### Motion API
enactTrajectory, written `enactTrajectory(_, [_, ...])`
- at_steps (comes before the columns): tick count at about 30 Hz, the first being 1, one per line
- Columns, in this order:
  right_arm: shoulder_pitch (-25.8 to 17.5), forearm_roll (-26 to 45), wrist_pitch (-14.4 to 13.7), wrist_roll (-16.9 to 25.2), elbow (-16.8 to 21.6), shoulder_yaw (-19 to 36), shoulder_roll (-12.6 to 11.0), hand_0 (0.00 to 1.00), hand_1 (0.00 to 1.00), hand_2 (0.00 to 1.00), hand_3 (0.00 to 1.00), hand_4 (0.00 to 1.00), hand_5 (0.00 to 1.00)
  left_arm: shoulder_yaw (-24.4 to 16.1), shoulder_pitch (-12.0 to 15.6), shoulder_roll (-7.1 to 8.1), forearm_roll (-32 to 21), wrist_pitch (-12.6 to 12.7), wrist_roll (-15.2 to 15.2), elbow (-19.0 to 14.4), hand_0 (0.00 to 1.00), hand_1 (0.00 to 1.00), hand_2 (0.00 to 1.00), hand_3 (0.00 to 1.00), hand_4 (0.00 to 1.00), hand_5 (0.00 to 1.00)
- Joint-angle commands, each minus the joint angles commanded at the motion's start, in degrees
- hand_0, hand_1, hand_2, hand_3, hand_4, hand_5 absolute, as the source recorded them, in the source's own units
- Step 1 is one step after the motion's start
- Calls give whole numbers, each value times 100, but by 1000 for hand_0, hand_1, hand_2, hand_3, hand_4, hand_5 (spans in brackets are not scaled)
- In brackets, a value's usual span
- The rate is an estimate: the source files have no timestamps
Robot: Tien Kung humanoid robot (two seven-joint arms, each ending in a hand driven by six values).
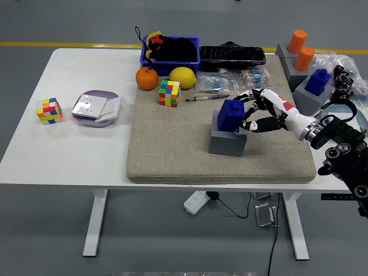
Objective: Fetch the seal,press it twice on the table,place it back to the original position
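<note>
The blue seal point(233, 112) stands upright in the grey holder block point(227, 141) at the middle of the beige mat point(172, 149). My right hand point(247, 111) reaches in from the right. Its white and black fingers point(251, 95) curl round the seal's right side, with the thumb low against it just above the holder's top. The left arm does not show.
A second blue seal in a grey holder point(316, 86) and two orange seals point(300, 49) stand at the back right. On the mat's far edge lie a pen point(206, 98), a puzzle cube point(169, 93), an orange point(146, 79) and a lemon point(183, 77). Another cube point(49, 110) and a purple plate point(96, 108) sit far left.
</note>
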Motion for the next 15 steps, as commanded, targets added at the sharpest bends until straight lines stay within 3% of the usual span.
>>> enactTrajectory(15, [31,-89,-14,-125,-8,-15,-16,467,365,373,404,726,2,9,-5,8,-2,-3,-2,-7,817,817,787,837,803,415])
